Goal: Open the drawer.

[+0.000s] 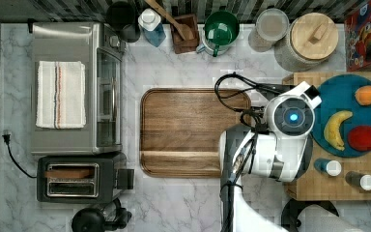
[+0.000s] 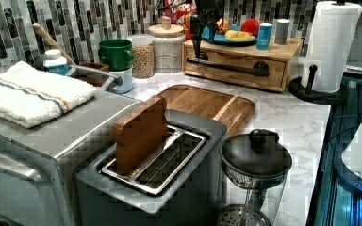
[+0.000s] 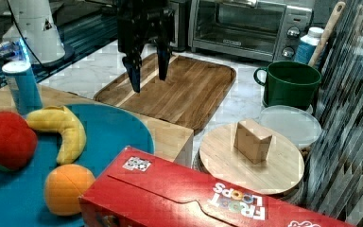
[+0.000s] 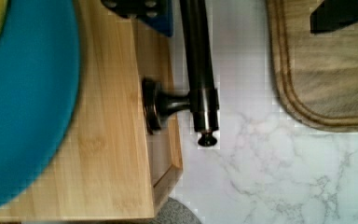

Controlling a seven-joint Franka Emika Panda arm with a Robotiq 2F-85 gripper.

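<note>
Marble counter (image 1: 183,203), wooden tray (image 1: 193,130) beside drawer (image 2: 235,66), hand (image 3: 147,71) released above handle (image 4: 198,65).

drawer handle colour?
Black, a long bar handle on the light-wood drawer; clearest in the left view.

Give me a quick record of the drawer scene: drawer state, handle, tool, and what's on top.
drawer: closed
handle: long black bar across the front
tool: open, fingers pointing down, over the handle's end
on top: blue plate with banana, orange, red fruit
in front: wooden tray
</note>
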